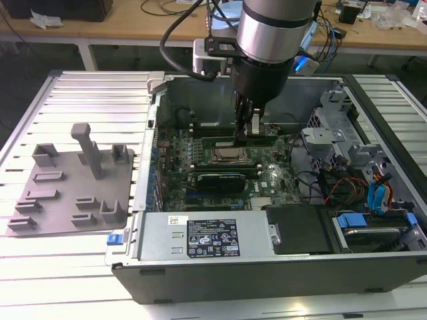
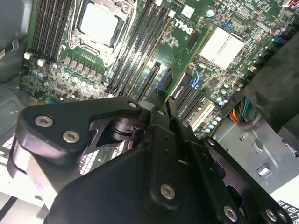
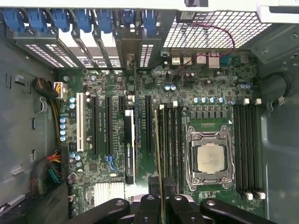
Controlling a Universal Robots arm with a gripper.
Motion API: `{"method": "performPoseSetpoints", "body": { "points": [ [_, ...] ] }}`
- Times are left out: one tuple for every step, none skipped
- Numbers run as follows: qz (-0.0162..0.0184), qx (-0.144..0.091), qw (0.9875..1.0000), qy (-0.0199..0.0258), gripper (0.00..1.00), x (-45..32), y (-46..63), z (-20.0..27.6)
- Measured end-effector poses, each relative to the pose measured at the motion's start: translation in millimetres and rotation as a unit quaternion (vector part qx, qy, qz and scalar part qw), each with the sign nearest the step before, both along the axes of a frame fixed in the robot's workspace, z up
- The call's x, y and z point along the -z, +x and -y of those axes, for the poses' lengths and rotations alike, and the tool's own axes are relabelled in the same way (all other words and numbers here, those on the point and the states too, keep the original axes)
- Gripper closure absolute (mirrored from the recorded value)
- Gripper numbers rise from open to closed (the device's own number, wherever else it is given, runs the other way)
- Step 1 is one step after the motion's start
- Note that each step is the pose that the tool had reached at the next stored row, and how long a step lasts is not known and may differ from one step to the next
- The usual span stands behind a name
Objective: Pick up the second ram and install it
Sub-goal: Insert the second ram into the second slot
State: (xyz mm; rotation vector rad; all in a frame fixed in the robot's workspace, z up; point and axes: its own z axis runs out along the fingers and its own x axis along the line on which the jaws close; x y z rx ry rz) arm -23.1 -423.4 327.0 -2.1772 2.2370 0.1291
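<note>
Slim green memory stick gripped inside an open computer case

The fingers [image 3: 169,189] of the one black gripper [image 3: 162,197] are closed on the single long, thin green ram stick [image 3: 159,154], seen edge-on. It is held along black memory slots [image 3: 176,140] beside the one silver CPU socket [image 3: 210,158] on the large green motherboard [image 3: 210,91]; whether it is seated cannot be told. The black case [image 1: 267,273] is laid on a pale slatted metal table [image 1: 93,100], with one grey plastic holder tray [image 1: 67,200] on the exterior view's left and a wooden bench [image 1: 147,30] behind.

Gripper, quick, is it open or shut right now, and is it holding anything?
Gripper: shut on the second ram, held edge-on beside the CPU socket.
</note>
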Motion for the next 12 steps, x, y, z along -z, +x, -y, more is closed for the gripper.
{"method": "performPoseSetpoints", "body": {
  "points": [
    [0.0, 0.0, 1.0, 0.0, 0.89, 1.2, 0.0, 0.0],
    [0.0, 0.0, 1.0, 0.0001, 0.89, 2.1, 0.0, 0.0],
    [0.0, 0.0, 1.0, 0.0, 0.89, 2.8, 0.0, 0.0],
    [0.0, 0.0, 1.0, 0.0, 0.89, 3.9, 0.0, 0.0],
    [0.0, 0.0, 1.0, 0.0, 0.89, 4.5, 0.0, 0.0],
    [0.0, 0.0, 1.0, 0.0, 0.89, 5.0, 0.0, 0.0],
    [0.0, 0.0, 1.0, 0.0, 0.89, 6.1, 0.0, 0.0],
    [0.0, 0.0, 1.0, 0.0, 0.89, 8.2, 0.0, 0.0],
    [0.0, 0.0, 1.0, 0.0, 0.89, 9.2, 0.0, 0.0],
    [0.0, 0.0, 1.0, 0.0, 0.89, 10.1, 0.0, 0.0],
    [0.0, 0.0, 1.0, 0.0, 0.89, 11.4, 0.0, 0.0],
    [0.0, 0.0, 1.0, 0.0, 0.89, 12.1, 0.0, 0.0]
  ]
}}
